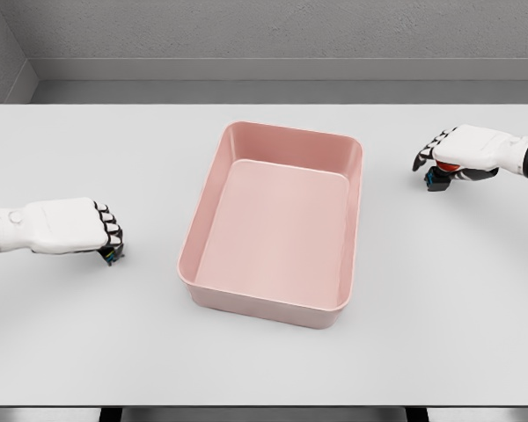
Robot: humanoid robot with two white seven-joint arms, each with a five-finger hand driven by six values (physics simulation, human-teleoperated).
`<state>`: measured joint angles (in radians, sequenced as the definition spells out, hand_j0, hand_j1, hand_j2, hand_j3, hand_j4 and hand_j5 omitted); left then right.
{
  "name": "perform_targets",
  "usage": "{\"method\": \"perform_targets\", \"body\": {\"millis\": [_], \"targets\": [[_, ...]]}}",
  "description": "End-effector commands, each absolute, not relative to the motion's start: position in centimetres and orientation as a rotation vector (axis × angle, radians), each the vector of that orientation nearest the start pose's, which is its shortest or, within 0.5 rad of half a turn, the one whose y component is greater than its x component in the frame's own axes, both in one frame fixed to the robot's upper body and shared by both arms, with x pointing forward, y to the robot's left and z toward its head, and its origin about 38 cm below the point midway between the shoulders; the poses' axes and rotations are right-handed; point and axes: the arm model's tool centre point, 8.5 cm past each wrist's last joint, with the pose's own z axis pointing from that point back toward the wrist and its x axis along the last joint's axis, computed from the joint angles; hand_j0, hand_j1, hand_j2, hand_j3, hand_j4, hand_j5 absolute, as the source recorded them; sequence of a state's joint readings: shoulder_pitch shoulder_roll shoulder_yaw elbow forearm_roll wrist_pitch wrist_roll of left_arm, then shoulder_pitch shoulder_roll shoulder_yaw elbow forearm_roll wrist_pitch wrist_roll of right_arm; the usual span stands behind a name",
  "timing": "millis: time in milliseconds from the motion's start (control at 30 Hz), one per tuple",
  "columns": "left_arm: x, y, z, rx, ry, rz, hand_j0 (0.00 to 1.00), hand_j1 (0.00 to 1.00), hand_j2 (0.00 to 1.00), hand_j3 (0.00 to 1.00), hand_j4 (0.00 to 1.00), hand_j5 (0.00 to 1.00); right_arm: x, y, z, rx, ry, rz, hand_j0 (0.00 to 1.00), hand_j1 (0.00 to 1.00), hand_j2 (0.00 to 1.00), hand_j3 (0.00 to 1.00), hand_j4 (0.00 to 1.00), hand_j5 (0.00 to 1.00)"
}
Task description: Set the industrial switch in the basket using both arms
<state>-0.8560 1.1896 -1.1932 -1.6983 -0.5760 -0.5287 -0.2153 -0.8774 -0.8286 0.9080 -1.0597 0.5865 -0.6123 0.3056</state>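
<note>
The switch (443, 174) sits far out on the right side of the table (88, 352), directly under my right hand (458, 154). All I can see of it is a red patch and a dark blue-black body poking out beneath the palm, so I can't read its long axis with any confidence. The right hand lies over it with its fingers curled down around it; I judge that a grasp, though I can't confirm how firmly the fingertips bear on it.

The pink basket (213, 186) stands in the middle of the table, empty, its long side running away from me and slightly tilted. It lies to the left of the switch, well apart from it, so the carry has to go leftward and over the near-right wall.

My left hand (75, 226) rests to the left of the basket, at the table's left. Its fingers are curled, and a small dark bit shows at the fingertips; I can't tell what it is or whether the hand holds it.

Neither hand is plainly the nearer one, so I can't tell which will lead.
</note>
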Motion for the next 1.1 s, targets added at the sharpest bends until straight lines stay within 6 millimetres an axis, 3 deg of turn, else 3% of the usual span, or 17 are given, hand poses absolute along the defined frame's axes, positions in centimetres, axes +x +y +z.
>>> {"method": "perform_targets", "body": {"millis": [0,200,433,767,1067], "targets": [[36.3,32.9,19.5,-0.583,1.468,3.126,0.46,0.46,0.46,0.46,0.46,0.46,48.5,-37.2,19.0,-0.636,-1.121,2.106,0.62,0.62,0.62,0.62,0.62,0.62],[36.4,32.5,20.3,-0.572,1.475,3.091,0.43,0.43,0.43,0.43,0.43,0.43,48.5,-37.3,18.8,-0.644,-1.107,2.12,0.57,0.57,0.57,0.57,0.57,0.57],[38.0,31.4,24.0,-0.648,1.5,2.984,0.42,0.42,0.42,0.42,0.42,0.42,48.6,-37.3,19.0,-0.655,-1.101,2.128,0.49,0.49,0.49,0.49,0.49,0.49],[39.8,27.7,27.8,-0.644,1.667,2.831,0.42,0.42,0.42,0.42,0.42,0.42,49.2,-38.1,21.4,-0.715,-1.154,2.071,0.49,0.49,0.49,0.49,0.49,0.49],[40.2,22.7,31.4,-0.557,1.747,2.643,0.43,0.43,0.43,0.43,0.43,0.43,48.3,-36.7,23.2,-0.734,-1.223,2.112,0.5,0.5,0.5,0.5,0.5,0.5]]}}
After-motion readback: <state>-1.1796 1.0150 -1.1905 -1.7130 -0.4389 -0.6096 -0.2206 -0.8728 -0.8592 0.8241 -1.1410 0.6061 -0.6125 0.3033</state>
